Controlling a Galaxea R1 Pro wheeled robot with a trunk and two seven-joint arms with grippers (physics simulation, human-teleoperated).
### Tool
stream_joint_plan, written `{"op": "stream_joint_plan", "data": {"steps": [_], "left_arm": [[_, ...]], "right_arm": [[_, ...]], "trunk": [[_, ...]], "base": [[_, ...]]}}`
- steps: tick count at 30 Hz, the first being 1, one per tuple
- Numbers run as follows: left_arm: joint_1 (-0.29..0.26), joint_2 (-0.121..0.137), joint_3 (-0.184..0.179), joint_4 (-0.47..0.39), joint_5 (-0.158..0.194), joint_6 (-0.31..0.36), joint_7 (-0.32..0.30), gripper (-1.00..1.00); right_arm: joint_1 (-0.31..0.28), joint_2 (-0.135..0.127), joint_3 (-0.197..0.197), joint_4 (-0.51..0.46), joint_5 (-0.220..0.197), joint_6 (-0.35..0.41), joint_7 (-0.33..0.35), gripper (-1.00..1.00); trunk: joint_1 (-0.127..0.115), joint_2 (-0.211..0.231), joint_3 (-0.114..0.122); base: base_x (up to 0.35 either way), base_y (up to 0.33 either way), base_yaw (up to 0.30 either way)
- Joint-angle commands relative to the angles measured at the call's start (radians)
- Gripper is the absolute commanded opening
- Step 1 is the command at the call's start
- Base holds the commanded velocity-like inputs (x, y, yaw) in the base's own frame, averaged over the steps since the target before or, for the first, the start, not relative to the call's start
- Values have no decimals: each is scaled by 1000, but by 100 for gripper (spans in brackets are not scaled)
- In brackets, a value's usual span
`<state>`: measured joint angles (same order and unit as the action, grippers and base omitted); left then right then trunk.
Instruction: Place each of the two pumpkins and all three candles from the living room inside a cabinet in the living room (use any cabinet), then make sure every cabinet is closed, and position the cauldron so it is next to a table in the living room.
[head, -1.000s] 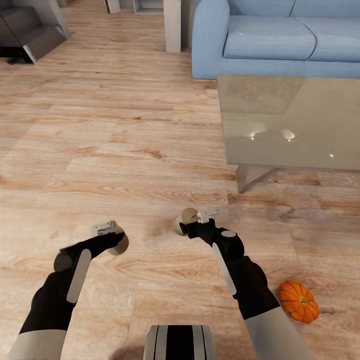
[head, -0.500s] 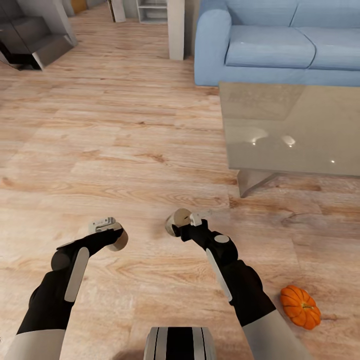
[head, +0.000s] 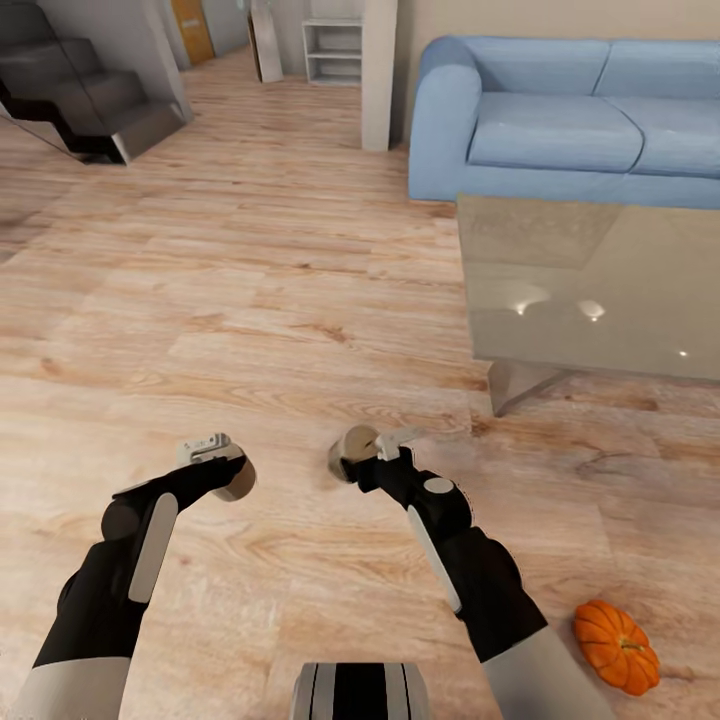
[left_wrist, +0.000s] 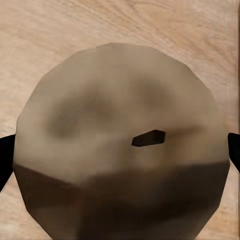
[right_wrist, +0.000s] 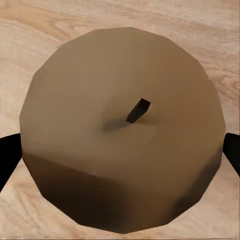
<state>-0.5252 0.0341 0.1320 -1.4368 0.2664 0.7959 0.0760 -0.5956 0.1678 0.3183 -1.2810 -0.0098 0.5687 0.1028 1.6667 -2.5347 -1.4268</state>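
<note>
Left gripper (head: 222, 466), lower left of the head view: fingers clamped on a candle (left_wrist: 120, 145) with a pale round top and dark wick.

Right gripper (head: 372, 456), lower centre: fingers gripping a second candle (right_wrist: 122, 125).

Pumpkin (head: 616, 647), small and orange: on the wood floor (head: 250, 300) at lower right, beside the right forearm.

Glass tabletop (head: 600, 290): right of frame, bare.

Blue sofa (head: 570, 120): upper right, behind the table.

Dark staircase (head: 80, 95): upper left.
</note>
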Motion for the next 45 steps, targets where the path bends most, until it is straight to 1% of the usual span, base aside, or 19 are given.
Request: {"op": "stream_joint_plan", "data": {"steps": [1, 2, 3, 5, 7, 12, 14, 16, 19, 20, 21, 24, 30, 36, 38, 40, 41, 42, 45], "left_arm": [[0, 0, 0, 0, -4, 1, -1, -100], [-1, 0, 0, 0, -4, 0, -1, -100], [-3, -1, 1, 0, -4, 0, 0, -100], [-4, -1, 4, 0, -2, 1, 0, -100], [-12, -6, 6, 0, 1, 1, -1, -100], [-17, -14, 6, 1, 4, 7, -1, -100], [-20, -15, 5, 0, 5, 43, -1, -100], [-25, -15, 5, 0, 4, 94, -2, -100], [-36, -17, 4, 1, 5, 133, -2, -100], [-38, -52, 1, 2, -1, 141, -1, -100], [-39, -56, 2, 2, -2, 142, -1, -100], [-39, -44, 6, 3, -4, 144, 0, -100], [-39, -38, 7, 8, -6, 145, 1, -100], [-38, -40, 5, 13, -6, 136, 4, -100], [-39, -32, 6, 11, -8, 137, 6, -100], [-41, 3, 11, 9, -7, 141, 6, -100], [-42, 17, 17, 9, -6, 142, 5, -100], [-42, 22, 19, 9, -6, 143, 5, -100], [-42, 22, 20, 7, -5, 143, 5, -100]], "right_arm": [[6, 0, 11, 0, 3, -1, -2, -100], [10, 1, 25, 0, 3, -5, -7, -100], [25, 1, 66, 0, 2, -41, -68, -100], [39, 2, 91, 0, -2, -68, -119, -100], [44, 2, 122, -4, -31, -92, -167, -100], [46, 2, 144, 15, -55, -101, -221, -100], [46, 3, 160, 20, -56, -102, -229, -100], [46, 3, 192, 22, -57, -102, -232, -100], [46, 3, 220, 21, -59, -102, -235, -100], [46, 4, 226, 23, -60, -102, -264, -100], [46, 4, 227, 26, -60, -103, -289, -100], [46, 4, 228, 29, -62, -104, -331, -100], [46, 4, 229, 85, -62, -108, -342, -100], [52, 3, 231, 140, -60, -178, -343, -100], [53, 4, 231, 155, -59, -186, -341, -100], [55, 4, 231, 161, -59, -189, -338, -100], [56, 4, 247, 162, -58, -188, -339, -100], [56, 3, 297, 160, -58, -188, -341, -100], [56, 0, 338, 164, -58, -197, -341, -100]], "trunk": [[0, 0, 6], [-1, 1, 11], [-1, 1, 16], [-2, 1, 27], [-3, 2, 38], [-5, 3, 64], [-6, 3, 74], [-7, 4, 84], [-8, 4, 99], [-9, 5, 103], [-9, 5, 108], [-11, 6, 122], [-13, 7, 148], [-16, 8, 171], [-17, 9, 179], [-18, 9, 187], [-18, 10, 191], [-19, 10, 195], [-20, 11, 206]], "base": [[0, 0, 130], [0, 0, 132], [0, 0, 135], [0, 0, 135], [0, 0, 136], [0, 0, 172], [0, 0, 216], [0, 0, 237], [0, 0, 253], [0, 0, 263], [0, 0, 265], [0, 0, 270], [0, 0, 284], [0, 0, 289], [0, 0, 290], [0, 0, 290], [0, 0, 290], [0, 0, 291], [0, 0, 292]]}}
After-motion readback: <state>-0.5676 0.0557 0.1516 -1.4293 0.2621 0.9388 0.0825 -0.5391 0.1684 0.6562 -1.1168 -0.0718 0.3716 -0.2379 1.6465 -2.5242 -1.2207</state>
